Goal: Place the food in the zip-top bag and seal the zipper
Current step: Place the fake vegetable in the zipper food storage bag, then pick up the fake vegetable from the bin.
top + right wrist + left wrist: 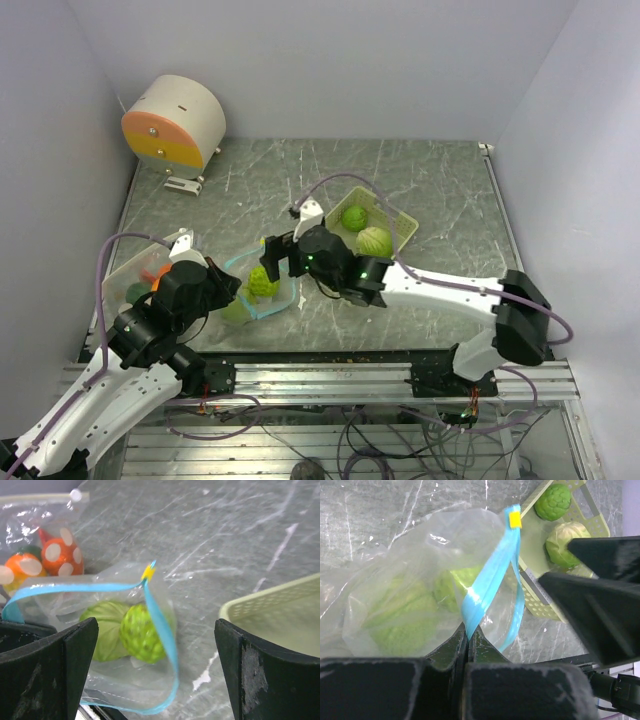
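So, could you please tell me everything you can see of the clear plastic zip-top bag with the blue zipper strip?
The clear, crinkly plastic bag lies on the grey marbled table with its mouth open. Its blue zipper strip carries a yellow tab. The left gripper pinches that strip. At least two green toy foods sit inside.

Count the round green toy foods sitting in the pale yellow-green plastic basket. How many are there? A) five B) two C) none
B: the pale yellow-green plastic basket holds a bumpy round green toy food and a leafy round green toy food, nothing more.
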Controlling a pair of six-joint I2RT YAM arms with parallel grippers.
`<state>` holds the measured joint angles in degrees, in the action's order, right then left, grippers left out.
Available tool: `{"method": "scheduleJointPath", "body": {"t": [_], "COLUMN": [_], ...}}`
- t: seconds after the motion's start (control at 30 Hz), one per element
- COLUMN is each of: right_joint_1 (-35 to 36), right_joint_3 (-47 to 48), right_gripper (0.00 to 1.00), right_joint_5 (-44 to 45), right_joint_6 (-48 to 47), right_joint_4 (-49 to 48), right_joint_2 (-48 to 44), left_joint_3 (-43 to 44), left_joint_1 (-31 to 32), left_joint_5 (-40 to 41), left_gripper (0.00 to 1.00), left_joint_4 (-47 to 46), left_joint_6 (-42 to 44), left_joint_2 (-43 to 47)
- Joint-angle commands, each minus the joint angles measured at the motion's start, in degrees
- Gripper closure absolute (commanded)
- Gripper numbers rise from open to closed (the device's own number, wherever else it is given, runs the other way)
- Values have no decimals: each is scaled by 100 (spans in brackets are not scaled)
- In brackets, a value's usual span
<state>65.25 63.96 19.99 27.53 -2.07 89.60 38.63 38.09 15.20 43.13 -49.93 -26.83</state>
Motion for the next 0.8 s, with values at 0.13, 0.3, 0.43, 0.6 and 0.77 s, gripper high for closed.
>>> {"method": "scheduleJointPath", "body": {"t": [0.13, 0.3, 0.43, 0.6, 0.77], "right_joint_1": [-1262, -2277, -2695, -2967, -3089], "right_joint_3": [469, 498, 501, 326, 227], "right_gripper": [0, 0, 0, 0, 0], "right_joint_5": [960, 1113, 1338, 896, 660], "right_joint_6": [345, 289, 129, -164, -188], "right_joint_4": [2123, 2469, 2730, 2591, 2535], "right_joint_2": [-74, 237, 562, 975, 1258], "left_joint_3": [73, 84, 58, 5, -5], "left_joint_1": [23, 23, 19, 23, 20], "left_joint_5": [-18, -63, -88, -101, -115], "left_gripper": [93, 93, 93, 93, 93], "left_joint_4": [-62, -114, -156, -264, -298], "left_joint_6": [-2, 27, 51, 72, 71], "left_joint_2": [-7, -93, -136, -228, -279]}}
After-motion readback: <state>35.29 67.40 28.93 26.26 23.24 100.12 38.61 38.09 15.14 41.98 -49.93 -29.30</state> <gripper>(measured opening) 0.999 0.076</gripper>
